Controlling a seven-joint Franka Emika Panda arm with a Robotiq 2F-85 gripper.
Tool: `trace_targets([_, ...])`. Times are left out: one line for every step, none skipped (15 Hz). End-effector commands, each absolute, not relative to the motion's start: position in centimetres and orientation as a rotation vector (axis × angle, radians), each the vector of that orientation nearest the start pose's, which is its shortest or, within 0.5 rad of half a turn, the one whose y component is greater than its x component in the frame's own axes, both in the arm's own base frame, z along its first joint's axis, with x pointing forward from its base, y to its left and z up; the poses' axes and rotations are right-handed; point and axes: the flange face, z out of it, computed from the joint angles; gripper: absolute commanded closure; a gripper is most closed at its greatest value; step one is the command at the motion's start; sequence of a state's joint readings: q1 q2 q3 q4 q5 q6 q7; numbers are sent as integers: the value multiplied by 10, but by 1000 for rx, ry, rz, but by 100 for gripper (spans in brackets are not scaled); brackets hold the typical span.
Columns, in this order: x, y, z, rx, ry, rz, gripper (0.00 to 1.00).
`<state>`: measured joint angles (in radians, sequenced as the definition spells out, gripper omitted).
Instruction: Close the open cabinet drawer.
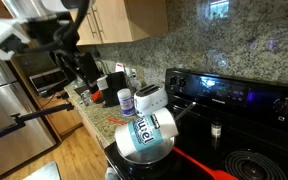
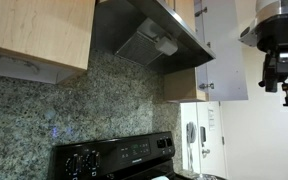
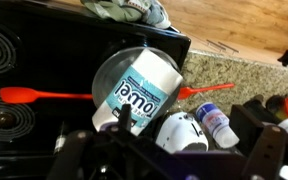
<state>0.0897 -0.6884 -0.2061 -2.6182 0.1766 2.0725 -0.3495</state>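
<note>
I cannot make out an open drawer for sure. A dark bar (image 1: pixel 34 116) juts out below the counter edge in an exterior view; I cannot tell what it belongs to. A pale upper cabinet door (image 2: pixel 224 50) with hinges hangs beside the range hood. My gripper (image 1: pixel 68 55) hangs high over the stove and also shows in an exterior view (image 2: pixel 281 75). In the wrist view its dark fingers (image 3: pixel 174 165) stand wide apart at the bottom edge, open and empty.
A black stove (image 1: pixel 234 100) holds a steel pot (image 3: pixel 109 80) with a paper towel roll (image 3: pixel 144 90) in it and a red spatula (image 3: pixel 44 96) across it. A white appliance (image 3: pixel 179 132), a pill bottle (image 3: pixel 216 120) and clutter crowd the granite counter (image 3: pixel 234 75). A range hood (image 2: pixel 144 40) hangs above.
</note>
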Motion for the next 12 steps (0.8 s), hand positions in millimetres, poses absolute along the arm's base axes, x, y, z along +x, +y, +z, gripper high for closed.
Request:
trace_targets([341, -57, 530, -2751, -190, -499, 0])
trace_targets([338, -63, 543, -2724, -172, -556, 0])
trace_targets([333, -70, 555, -2697, -151, -613, 0])
trace_targets([328, -76, 567, -2670, -138, -663, 0])
trace_targets([323, -85, 579, -2644, -112, -718, 0])
trace_targets([318, -95, 591, -2609, -69, -791, 0])
trace_targets([314, -104, 602, -2578, -34, -851, 0])
trace_targets([311, -114, 612, -2547, 1, -919, 0])
trace_targets([309, -123, 622, -2516, 45, -981, 0])
trace_targets([307, -134, 632, -2480, 90, -1047, 0])
trace_targets([305, -145, 641, -2446, 133, -1112, 0])
trace_targets([304, -155, 648, -2409, 173, -1178, 0])
